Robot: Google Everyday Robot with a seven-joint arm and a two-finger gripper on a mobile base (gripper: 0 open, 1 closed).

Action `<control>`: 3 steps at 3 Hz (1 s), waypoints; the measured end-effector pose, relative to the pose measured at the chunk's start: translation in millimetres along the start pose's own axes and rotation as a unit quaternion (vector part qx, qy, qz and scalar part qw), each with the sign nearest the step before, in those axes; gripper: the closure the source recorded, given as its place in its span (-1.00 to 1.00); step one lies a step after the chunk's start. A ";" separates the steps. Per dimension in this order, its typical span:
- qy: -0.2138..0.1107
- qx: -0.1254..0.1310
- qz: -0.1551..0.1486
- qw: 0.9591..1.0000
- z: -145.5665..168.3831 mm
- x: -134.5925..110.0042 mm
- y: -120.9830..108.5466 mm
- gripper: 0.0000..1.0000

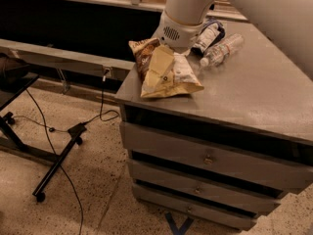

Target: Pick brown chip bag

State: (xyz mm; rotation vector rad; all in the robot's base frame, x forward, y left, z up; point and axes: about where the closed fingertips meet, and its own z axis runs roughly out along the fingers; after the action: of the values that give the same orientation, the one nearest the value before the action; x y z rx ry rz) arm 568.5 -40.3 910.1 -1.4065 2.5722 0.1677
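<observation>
The gripper hangs low over the chip bag at the left front corner of the cabinet top, with the arm blocking the way in from above. A bottle and a small bag crowd the back right. Open surface runs to the right. Off the left edge is open air, with a black stand on the floor below.
</observation>
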 end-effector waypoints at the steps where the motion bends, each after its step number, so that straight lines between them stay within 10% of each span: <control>1: 0.004 0.009 0.011 1.000 3.1 -5.4 -5.2 -1.00; 3: 0.002 0.050 0.080 0.996 7.7 -38.7 -36.2 -1.00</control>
State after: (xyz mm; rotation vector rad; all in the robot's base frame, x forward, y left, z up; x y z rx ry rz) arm 620.3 -26.6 911.5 -1.1676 2.6563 0.0591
